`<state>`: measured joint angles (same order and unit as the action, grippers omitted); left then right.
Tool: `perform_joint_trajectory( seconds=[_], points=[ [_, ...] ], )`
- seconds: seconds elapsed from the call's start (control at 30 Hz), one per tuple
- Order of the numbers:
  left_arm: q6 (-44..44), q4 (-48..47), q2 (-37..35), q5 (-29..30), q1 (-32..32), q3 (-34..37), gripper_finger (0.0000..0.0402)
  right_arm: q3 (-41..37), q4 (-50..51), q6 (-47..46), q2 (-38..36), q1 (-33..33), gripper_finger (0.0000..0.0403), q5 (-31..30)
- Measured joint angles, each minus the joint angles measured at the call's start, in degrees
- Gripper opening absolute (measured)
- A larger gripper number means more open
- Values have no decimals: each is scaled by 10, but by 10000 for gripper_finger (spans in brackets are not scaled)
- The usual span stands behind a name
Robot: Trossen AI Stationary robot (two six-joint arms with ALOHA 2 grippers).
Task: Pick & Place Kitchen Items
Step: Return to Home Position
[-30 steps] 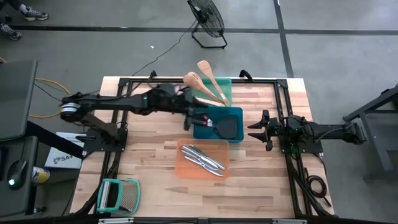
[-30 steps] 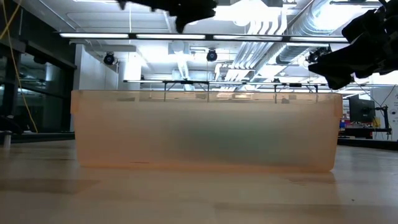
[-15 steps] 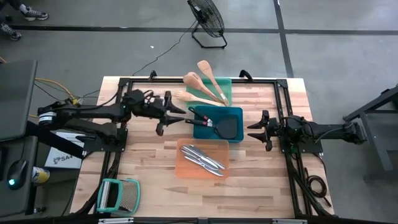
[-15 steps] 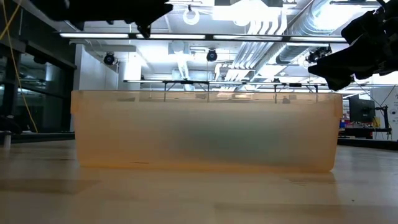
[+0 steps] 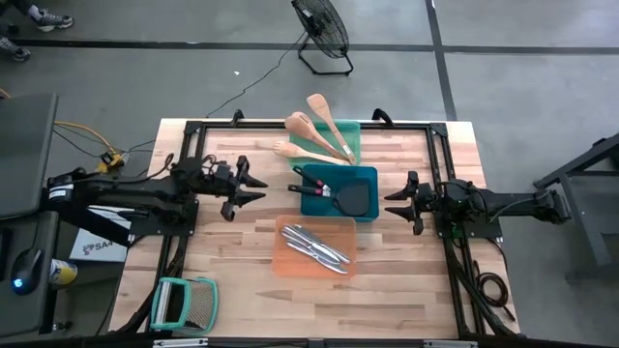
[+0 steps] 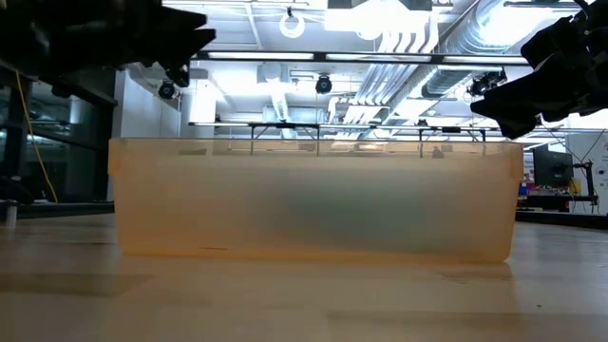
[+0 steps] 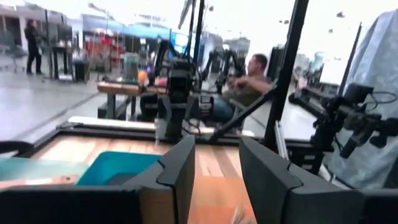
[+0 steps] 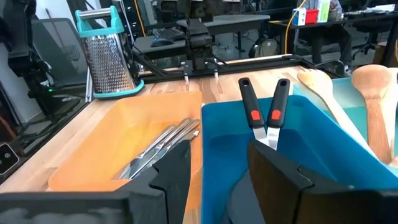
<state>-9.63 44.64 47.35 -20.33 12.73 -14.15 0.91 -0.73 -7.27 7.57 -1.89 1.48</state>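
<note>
Three pale wooden spoons [image 5: 311, 130] lie in the green tray [image 5: 350, 130], their heads sticking out over its far-left rim. Two black spatulas [image 8: 264, 118] lie in the blue tray [image 5: 368, 177], their handles pointing toward the table's left side. Several silver utensils [image 5: 314, 246] lie in the orange tray [image 5: 290, 261]. My left gripper [image 5: 255, 188] hovers open to the left of the blue tray, pointing level at it, nothing between its fingers [image 7: 177, 168]. My right gripper [image 5: 391, 202] stands open just right of the blue tray, also holding nothing.
A teal-framed metal grater [image 5: 184, 302] lies at the table's near left corner. A black frame [image 5: 290, 124] runs around the work area. In the low view the orange tray's wall [image 6: 313, 199] fills the middle. People sit beyond the table [image 7: 249, 87].
My left gripper has drawn back from over the blue tray's left rim toward the table's left edge, sinking lower and tipping up to about level. Its fingers stay open. The spatulas and the other utensils lie where they were. My right arm has kept still.
</note>
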Motion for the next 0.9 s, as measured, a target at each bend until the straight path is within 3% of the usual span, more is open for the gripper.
perform_joint_trajectory(
  seconds=[0.13,0.37,0.9],
  points=[
    [-12,52,-36,28,0,50,125,0,0,0,0,0,149,0],
    [-5,32,-116,32,0,80,125,0,0,0,0,0,149,0],
    [34,-269,-360,130,0,83,125,0,0,0,0,0,149,0]
  ],
)
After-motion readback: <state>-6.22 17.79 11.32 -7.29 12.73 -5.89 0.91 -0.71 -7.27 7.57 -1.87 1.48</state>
